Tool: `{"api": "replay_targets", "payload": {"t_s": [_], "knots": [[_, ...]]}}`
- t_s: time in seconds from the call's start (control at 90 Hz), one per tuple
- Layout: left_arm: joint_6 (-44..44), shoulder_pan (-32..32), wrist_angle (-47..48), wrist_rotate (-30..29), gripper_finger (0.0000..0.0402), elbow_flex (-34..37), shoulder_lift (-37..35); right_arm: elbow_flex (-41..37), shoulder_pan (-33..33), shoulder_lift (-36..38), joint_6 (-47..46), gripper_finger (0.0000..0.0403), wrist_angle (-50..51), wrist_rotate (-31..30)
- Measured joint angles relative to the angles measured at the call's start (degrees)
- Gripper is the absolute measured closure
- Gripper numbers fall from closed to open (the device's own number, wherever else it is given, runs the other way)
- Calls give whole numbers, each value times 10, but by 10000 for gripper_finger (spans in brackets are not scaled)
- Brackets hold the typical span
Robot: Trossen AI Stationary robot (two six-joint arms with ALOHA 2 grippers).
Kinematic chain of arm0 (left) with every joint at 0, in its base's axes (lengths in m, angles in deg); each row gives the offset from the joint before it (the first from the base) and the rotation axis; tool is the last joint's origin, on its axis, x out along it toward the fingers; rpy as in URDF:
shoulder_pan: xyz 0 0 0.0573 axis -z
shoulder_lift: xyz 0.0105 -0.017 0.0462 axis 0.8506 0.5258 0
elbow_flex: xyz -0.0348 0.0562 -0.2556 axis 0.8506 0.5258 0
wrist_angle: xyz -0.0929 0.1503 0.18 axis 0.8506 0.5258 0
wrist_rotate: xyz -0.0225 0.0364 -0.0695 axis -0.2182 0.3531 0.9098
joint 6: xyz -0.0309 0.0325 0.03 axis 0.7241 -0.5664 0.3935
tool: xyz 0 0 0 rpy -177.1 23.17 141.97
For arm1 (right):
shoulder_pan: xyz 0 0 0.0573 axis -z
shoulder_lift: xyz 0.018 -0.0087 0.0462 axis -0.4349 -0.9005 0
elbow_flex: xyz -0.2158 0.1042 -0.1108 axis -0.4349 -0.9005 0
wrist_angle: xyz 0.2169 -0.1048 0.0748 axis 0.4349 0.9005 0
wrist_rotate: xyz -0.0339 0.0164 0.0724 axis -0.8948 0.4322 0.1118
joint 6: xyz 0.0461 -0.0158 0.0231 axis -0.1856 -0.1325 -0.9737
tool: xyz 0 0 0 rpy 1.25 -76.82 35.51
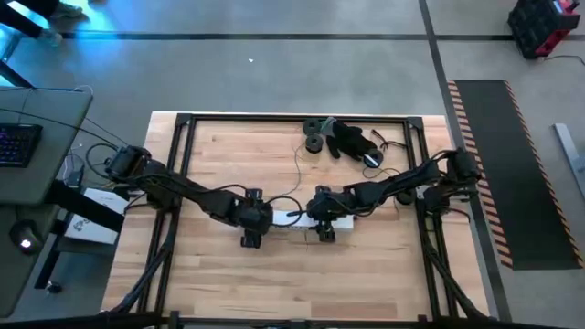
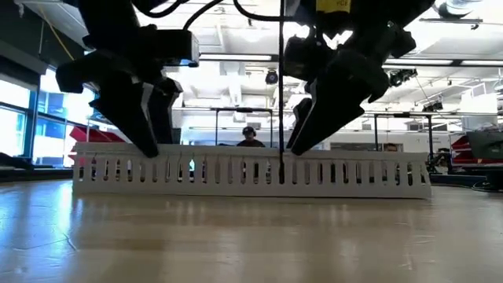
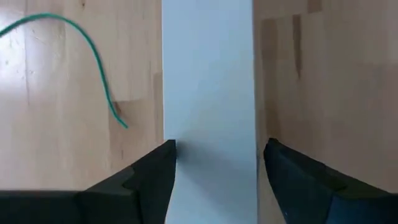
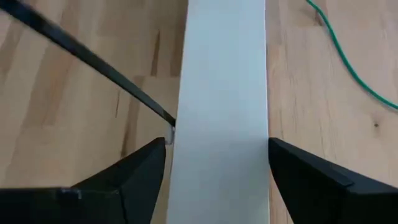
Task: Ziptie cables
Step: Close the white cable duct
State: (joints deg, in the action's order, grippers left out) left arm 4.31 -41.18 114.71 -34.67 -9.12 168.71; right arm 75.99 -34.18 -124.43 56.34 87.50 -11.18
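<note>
– OK quick, left pincer [image 3: 219,155]?
– Released. Its fingers [image 3: 146,180] straddle the white duct [image 2: 251,171], one on each side. The left one looks to be right at the duct's edge, and I can't tell if the other one touches.
– Right pincer [image 4: 217,149]?
– Same, released and spread across the duct, a finger on either side. It's further along the duct than the left one, and both arms meet over mid worktop [image 1: 274,283].
– Is either one holding anything?
– Nothing clamped that I can see. A thin dark strip [image 4: 93,62] runs slantwise to the tip of one right finger [image 4: 134,177], at the duct's edge. Can't tell if it's gripped.
– Duct pose?
– Lying flat and lengthwise across the worktop centre, slots facing the low camera. From the low view, both pincers come down onto its top edge.
– Cables, where?
– Can't make out the bundle in any view. There's only one thin green wire [image 3: 93,50], loose on the wood beside the duct, curving, not touching either pincer.
– Anything else?
– Black round parts [image 1: 315,128] at the worktop's far edge, well apart from the duct
</note>
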Motion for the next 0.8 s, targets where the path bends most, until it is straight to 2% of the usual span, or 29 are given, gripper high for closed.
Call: {"api": "replay_targets", "payload": {"t_s": [0.278, 0.489, 0.644, 0.8], "knots": [[7, 0, -30, -1, 246, 18, 0, 0, -8, 0, 0, 137, 5, -5], [5, 1, -43, -9, 281, 18, 1, 0, -14, 9, 4, 137, 4, -33], [6, 1, -46, -24, 276, 18, 2, 0, -14, 37, 4, 137, 5, -66], [-5, 1, -32, -21, 232, 6, 1, 0, -14, 47, 5, 137, -3, -68]]}}
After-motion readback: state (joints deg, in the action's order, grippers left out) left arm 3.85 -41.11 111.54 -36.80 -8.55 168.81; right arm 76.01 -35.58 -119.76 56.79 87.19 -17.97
